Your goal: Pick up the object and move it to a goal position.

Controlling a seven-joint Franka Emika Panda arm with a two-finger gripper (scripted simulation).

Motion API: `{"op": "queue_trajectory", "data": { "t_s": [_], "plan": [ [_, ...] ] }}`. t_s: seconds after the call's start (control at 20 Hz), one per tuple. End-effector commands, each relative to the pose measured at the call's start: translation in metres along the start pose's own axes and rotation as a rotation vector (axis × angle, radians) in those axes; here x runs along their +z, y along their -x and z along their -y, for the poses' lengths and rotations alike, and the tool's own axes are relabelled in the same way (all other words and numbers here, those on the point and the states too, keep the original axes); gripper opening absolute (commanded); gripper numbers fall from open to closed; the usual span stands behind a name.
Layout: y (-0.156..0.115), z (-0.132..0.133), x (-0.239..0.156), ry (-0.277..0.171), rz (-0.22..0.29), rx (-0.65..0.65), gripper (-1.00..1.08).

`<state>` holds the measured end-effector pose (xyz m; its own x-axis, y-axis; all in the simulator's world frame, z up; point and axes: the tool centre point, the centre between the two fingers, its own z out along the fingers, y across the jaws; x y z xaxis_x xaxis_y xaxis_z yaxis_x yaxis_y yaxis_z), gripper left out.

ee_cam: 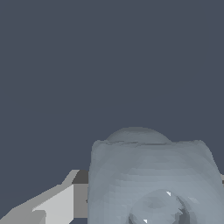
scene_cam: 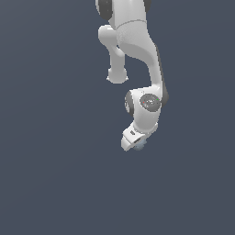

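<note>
The object (ee_cam: 153, 175) is a pale blue-grey lumpy lump with a round hollow in its near face, and it fills the lower part of the wrist view. One grey finger (ee_cam: 59, 201) presses against its side, while the other finger barely shows at the picture's edge. In the exterior view only a small pale sliver of the object (scene_cam: 140, 146) peeks out under the white gripper (scene_cam: 136, 147), which is shut on it. The arm's wrist bends down over it and hides most of the lump.
A plain dark blue-grey background surrounds the arm in both views. The arm's white links (scene_cam: 133, 41) come down from the exterior view's top.
</note>
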<state>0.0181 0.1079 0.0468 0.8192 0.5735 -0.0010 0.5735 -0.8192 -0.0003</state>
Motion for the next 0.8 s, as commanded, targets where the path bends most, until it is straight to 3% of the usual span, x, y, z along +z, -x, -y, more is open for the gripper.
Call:
{"op": "queue_trajectory", "data": {
  "t_s": [0.0,0.35,0.75],
  "plan": [
    [0.006,-0.003,-0.007,0.001,-0.001,0.001,-1.00],
    [0.037,-0.016,-0.037,0.001,0.000,0.001,-1.00],
    [0.092,-0.038,-0.093,0.002,0.000,0.001,-1.00]
  ]
}}
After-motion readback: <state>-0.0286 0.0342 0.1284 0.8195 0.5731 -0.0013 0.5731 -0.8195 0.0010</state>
